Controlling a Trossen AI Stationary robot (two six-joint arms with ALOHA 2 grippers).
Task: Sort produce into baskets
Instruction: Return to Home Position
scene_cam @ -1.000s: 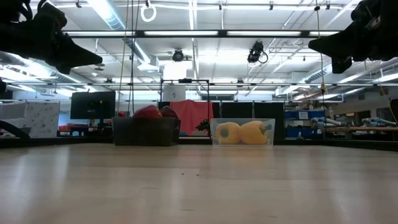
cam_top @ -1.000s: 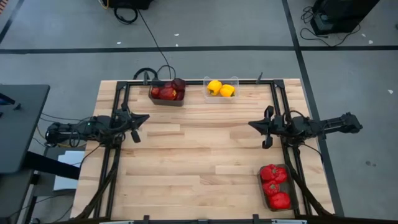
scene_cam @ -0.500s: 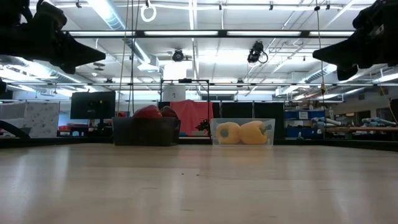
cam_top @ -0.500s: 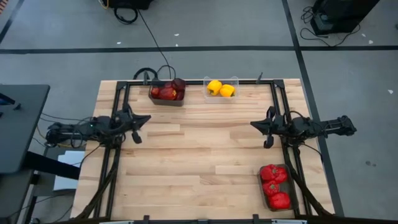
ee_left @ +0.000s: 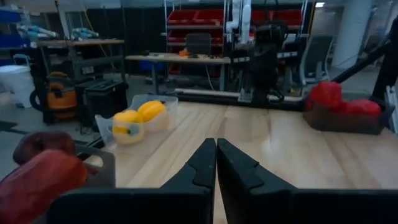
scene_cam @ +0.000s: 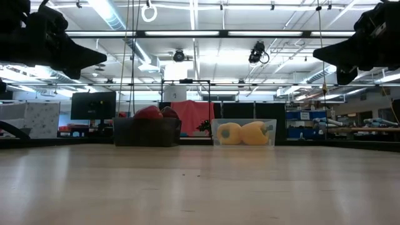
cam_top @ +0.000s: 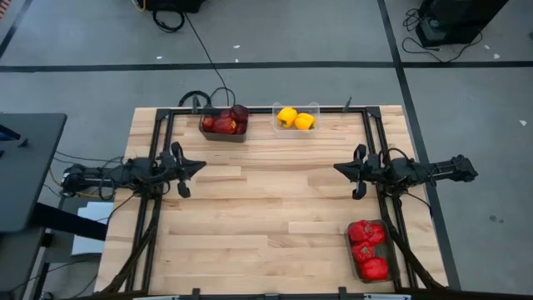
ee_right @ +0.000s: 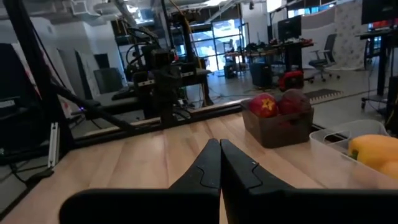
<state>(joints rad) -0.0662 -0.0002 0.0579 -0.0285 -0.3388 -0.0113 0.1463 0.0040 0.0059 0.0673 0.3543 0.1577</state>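
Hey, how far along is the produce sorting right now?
Looks done: red peppers in the near right bin, yellow peppers in the clear bin, dark red fruit in the far dark bin. No loose produce shows on the table. Left gripper and right gripper hang shut and empty, so nothing seems left.

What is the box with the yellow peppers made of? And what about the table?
The box looks like clear, shiny plastic, because the yellow peppers show right through its wall. The table looks like pale wood with a smooth, dull finish; you can see plank strips and grain lines.
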